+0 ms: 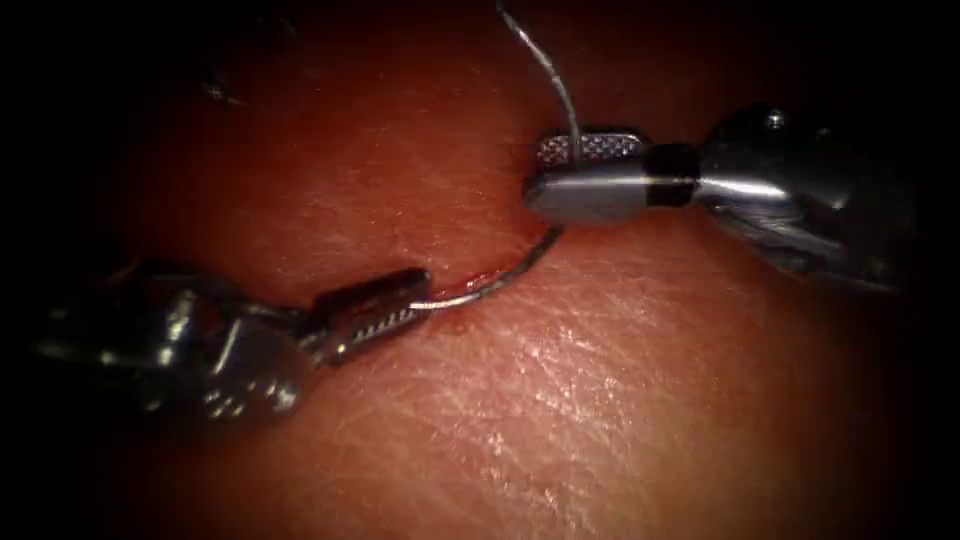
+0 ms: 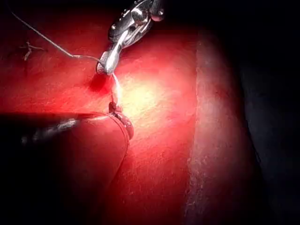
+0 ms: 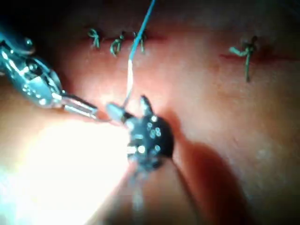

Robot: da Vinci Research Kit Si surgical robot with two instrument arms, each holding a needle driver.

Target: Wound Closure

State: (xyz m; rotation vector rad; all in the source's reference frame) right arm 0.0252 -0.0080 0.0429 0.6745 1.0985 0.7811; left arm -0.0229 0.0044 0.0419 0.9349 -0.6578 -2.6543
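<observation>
In the endoscope view the left tool [image 1: 400, 300] comes in from the lower left with its jaws closed on one end of the curved needle [image 1: 500, 280]. The needle arcs from those jaws up and to the right, lying just over the tissue [image 1: 600, 400], and its middle lies at the right tool's jaws. A thin red line of fluid [image 1: 480, 272] follows the needle's curve where it meets the surface; whether the needle passes through the tissue there cannot be told.

The right tool reaches in from the right with its jaws narrow, at the needle [image 1: 545, 70], whose rear part rises from the jaws toward the top edge. Whether these jaws grip the needle is not clear.

In the right wrist view, finished knots [image 3: 115, 42] sit in a row along the cut [image 3: 154, 37] beyond the tools, and another knot [image 3: 246, 54] lies further along the same line.
</observation>
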